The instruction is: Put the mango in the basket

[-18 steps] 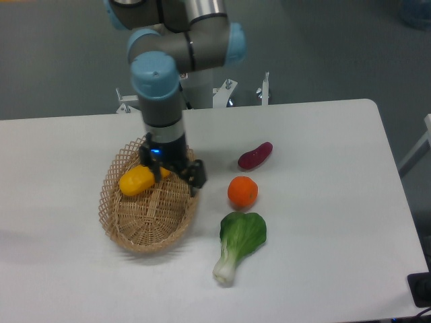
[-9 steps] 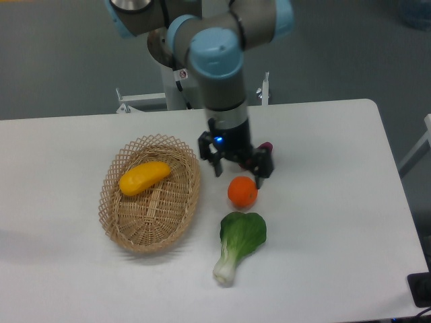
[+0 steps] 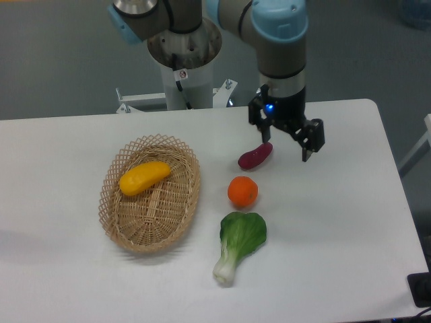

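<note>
The yellow-orange mango point(image 3: 143, 177) lies inside the tan wicker basket point(image 3: 125, 229) at the left of the table, in its upper half. My gripper point(image 3: 288, 142) is open and empty. It hangs above the table to the right of the purple sweet potato point(image 3: 255, 155), well away from the basket.
A round orange point(image 3: 242, 192) sits below the sweet potato. A green bok choy point(image 3: 240, 242) lies in front of the orange. The robot base point(image 3: 184, 60) stands behind the table's far edge. The table's right edge is near the gripper.
The gripper left the basket with the mango lying inside, then moved right across the table, past the orange, to beside the sweet potato.
</note>
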### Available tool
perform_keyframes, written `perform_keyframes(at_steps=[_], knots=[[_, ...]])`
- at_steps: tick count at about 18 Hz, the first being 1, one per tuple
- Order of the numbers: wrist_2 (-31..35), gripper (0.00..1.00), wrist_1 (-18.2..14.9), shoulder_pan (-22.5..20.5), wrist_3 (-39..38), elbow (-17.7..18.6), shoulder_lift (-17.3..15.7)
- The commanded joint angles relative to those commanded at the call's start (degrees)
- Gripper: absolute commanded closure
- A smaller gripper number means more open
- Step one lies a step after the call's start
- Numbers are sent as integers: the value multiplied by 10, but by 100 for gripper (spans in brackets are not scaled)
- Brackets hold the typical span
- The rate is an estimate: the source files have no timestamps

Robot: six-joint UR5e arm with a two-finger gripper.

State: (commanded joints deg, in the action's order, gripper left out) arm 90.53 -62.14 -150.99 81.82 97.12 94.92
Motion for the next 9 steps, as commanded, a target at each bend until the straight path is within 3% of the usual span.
perform_keyframes(at_steps=[9], knots=[[-4, 0, 2, -8, 0, 1, -4]])
